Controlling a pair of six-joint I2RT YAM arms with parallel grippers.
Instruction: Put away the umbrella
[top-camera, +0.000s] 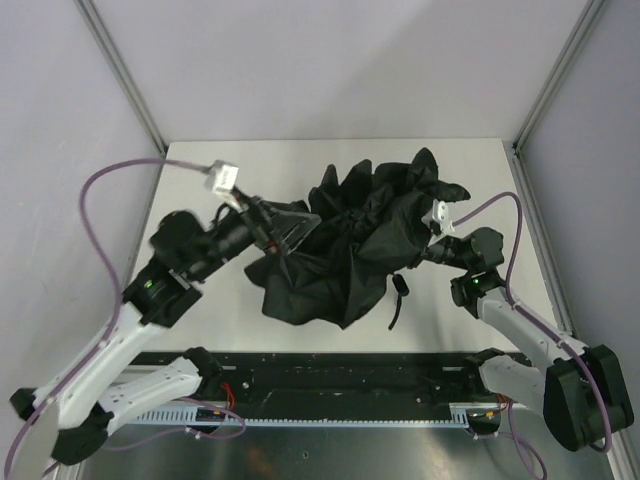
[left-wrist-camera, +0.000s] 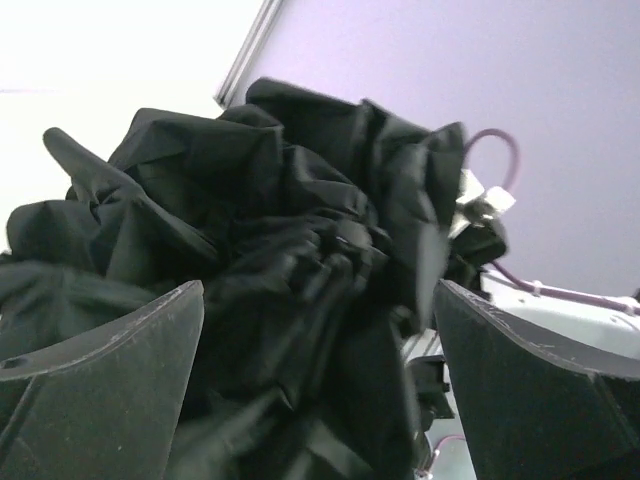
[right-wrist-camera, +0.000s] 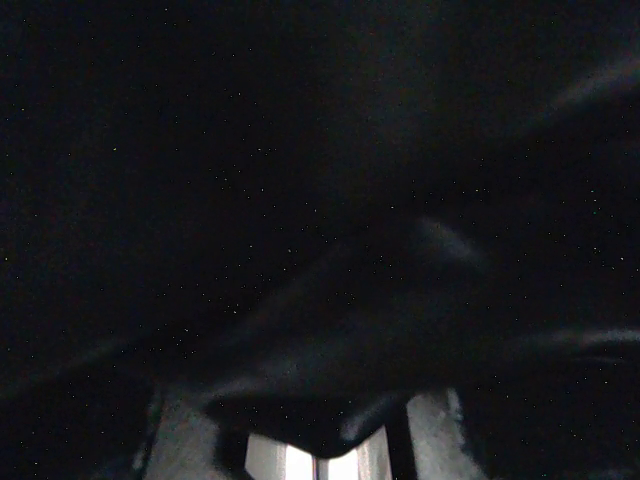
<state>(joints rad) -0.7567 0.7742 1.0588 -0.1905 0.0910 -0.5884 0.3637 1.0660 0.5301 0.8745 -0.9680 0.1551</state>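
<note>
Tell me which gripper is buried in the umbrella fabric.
The right gripper: its wrist view shows almost only black umbrella fabric. The left gripper shows its fingers clearly, wide apart.

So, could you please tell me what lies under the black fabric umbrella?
The right arm reaches beneath the umbrella, its fingers covered. A black strap pokes out; the white table underneath is hidden.

Black umbrella (top-camera: 345, 250) crumpled (mid-table).

The umbrella (top-camera: 350, 250) swallows the right gripper (right-wrist-camera: 310, 445) (its wrist view is almost wholly black), and it most likely grips the fabric.
</note>
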